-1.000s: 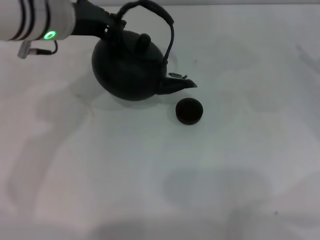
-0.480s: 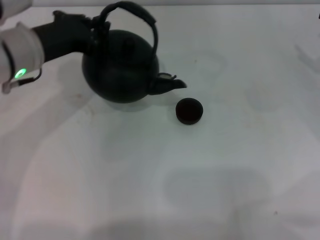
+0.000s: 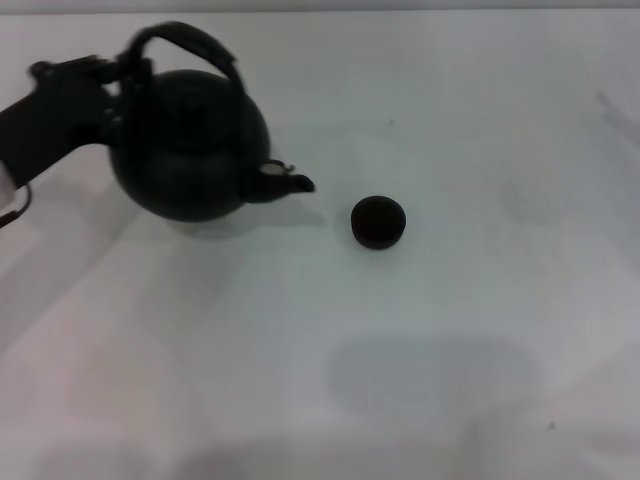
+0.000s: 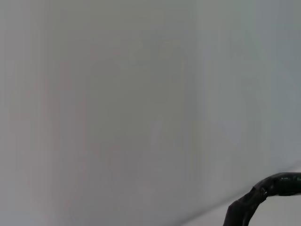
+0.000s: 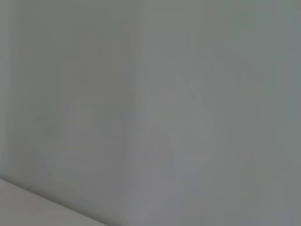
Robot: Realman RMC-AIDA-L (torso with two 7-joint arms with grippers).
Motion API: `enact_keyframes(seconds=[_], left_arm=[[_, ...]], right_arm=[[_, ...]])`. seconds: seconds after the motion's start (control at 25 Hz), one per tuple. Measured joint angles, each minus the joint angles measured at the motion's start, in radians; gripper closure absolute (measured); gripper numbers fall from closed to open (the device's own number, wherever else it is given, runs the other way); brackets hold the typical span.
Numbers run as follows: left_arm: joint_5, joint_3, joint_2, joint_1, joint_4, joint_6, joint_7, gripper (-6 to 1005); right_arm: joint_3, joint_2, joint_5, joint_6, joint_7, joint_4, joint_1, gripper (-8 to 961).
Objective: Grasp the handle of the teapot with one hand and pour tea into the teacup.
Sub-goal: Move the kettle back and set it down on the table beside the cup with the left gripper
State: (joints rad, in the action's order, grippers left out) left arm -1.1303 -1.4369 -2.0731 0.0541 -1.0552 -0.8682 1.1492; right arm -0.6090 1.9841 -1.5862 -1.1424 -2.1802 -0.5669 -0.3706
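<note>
On the pale table (image 3: 430, 330) (plain grey wall in wrist views), left end effector (image 3: 118, 72) pinches the teapot (image 3: 188, 145) handle (image 3: 185, 40).

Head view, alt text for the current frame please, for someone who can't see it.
The left gripper holds the handle of a round black teapot at the left of a white table, spout pointing toward a small black teacup standing apart to its right. The right arm is out of view.
</note>
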Motion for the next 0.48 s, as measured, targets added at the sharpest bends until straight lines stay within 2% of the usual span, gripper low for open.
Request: enact_keyframes(seconds=[0.2, 0.48], left_arm=[[0.142, 0.087, -0.004, -0.001, 0.176, -0.178, -0.152, 873], [0.200, 0.091, -0.006, -0.028, 0.260, -0.213, -0.233, 873]], right_arm=[[0.000, -0.009, 0.018, 0.006, 0.024, 0.006, -0.005, 108], [0.000, -0.010, 0.037, 0.015, 0.040, 0.001, -0.006, 108]])
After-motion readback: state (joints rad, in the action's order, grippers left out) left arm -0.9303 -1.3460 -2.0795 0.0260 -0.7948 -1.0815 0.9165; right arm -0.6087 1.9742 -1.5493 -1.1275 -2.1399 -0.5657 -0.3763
